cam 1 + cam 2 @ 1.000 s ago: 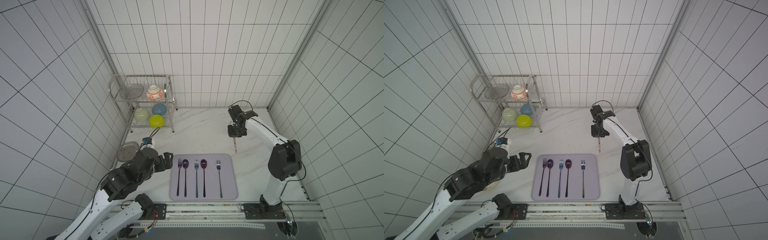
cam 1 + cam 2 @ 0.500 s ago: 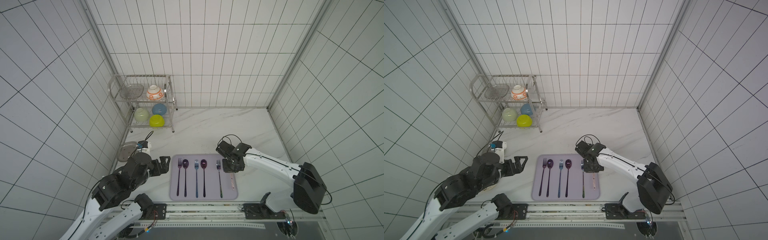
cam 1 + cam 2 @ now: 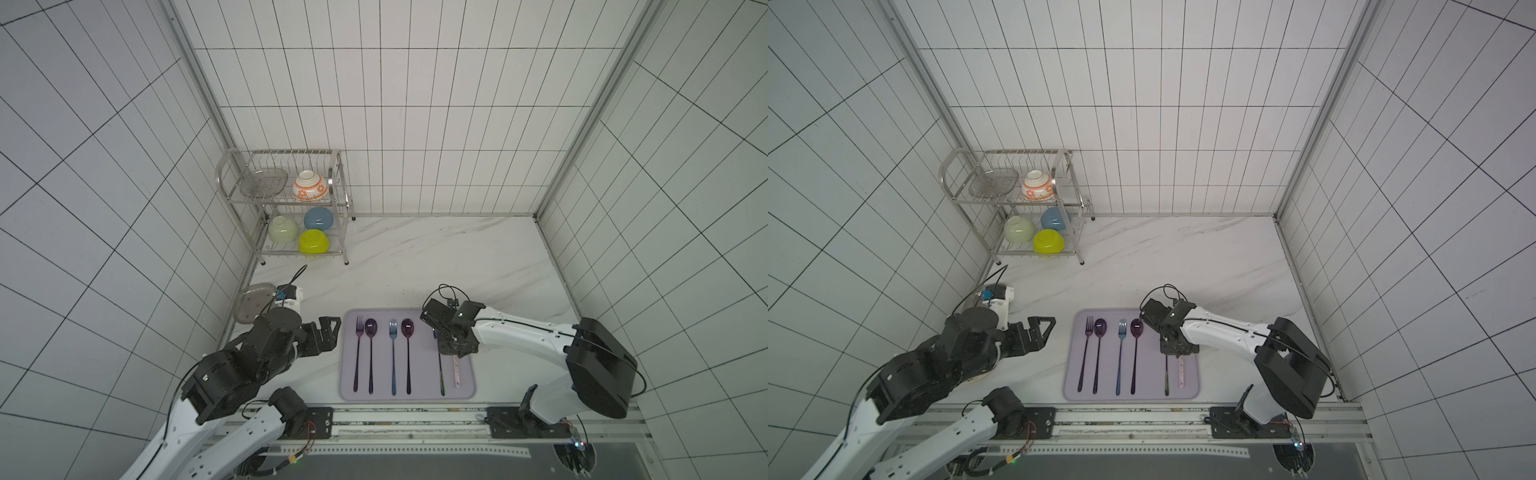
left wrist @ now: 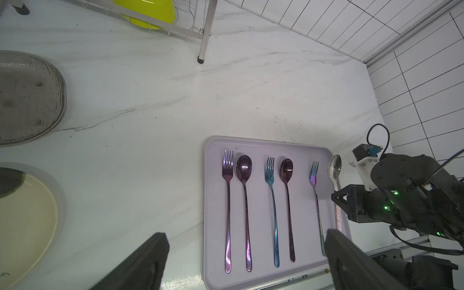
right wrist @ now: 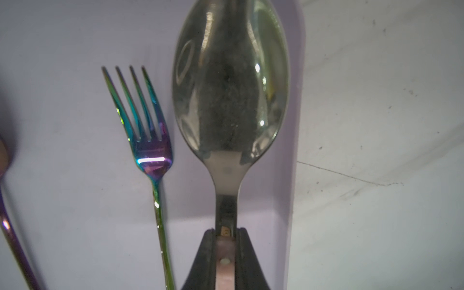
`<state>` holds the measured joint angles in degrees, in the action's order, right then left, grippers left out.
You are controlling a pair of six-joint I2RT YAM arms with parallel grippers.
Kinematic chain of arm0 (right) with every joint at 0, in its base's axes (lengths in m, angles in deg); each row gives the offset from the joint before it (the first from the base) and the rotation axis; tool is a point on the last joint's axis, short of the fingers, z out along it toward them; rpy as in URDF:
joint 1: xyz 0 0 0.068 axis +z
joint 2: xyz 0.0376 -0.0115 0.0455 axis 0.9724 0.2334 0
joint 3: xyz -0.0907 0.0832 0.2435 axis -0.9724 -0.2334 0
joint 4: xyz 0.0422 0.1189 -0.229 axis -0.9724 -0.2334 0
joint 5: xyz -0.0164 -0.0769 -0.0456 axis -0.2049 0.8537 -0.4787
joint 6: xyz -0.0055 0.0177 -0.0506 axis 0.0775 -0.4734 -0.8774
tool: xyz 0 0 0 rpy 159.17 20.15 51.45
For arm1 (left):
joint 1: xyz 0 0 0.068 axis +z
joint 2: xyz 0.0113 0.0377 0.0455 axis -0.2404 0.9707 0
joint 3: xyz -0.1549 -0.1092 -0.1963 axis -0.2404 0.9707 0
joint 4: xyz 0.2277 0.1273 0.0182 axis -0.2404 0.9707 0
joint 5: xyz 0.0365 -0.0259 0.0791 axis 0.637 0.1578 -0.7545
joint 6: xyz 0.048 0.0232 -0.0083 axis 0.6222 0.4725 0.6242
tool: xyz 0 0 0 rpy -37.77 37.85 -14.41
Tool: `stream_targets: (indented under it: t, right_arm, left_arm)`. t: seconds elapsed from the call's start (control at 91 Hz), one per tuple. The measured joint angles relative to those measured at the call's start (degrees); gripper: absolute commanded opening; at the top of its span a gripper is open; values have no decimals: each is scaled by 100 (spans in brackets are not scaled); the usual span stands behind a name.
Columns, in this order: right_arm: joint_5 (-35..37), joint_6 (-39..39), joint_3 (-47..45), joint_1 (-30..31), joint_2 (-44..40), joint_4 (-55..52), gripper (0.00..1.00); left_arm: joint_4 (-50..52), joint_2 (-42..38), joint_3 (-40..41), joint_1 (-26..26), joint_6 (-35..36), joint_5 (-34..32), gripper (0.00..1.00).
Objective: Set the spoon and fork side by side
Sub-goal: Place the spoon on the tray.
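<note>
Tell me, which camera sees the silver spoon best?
The right wrist view: the spoon fills it, close up. The left wrist view shows it small; in both top views only its handle shows.

I was working in a kitchen-like test booth: tiled walls (image 3: 415, 124) behind the dish rack (image 3: 286, 203), marble counter (image 3: 436, 257) under it, bowls (image 3: 314, 241) on its shelves.
</note>
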<state>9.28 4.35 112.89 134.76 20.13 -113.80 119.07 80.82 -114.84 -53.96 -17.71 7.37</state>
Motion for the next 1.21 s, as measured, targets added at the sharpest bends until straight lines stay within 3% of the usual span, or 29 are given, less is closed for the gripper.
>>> stream_targets:
  t: [0.923, 1.099, 1.209]
  right_arm:
    - [-151, 96, -179, 188, 284, 278, 0]
    - [-146, 125, -179, 214, 286, 278, 9]
    - [-142, 140, -179, 214, 286, 275, 23]
  left_arm:
    - [17, -2, 107, 0, -68, -4, 98]
    - [15, 0, 107, 0, -68, -4, 98]
    - [17, 0, 107, 0, -68, -4, 98]
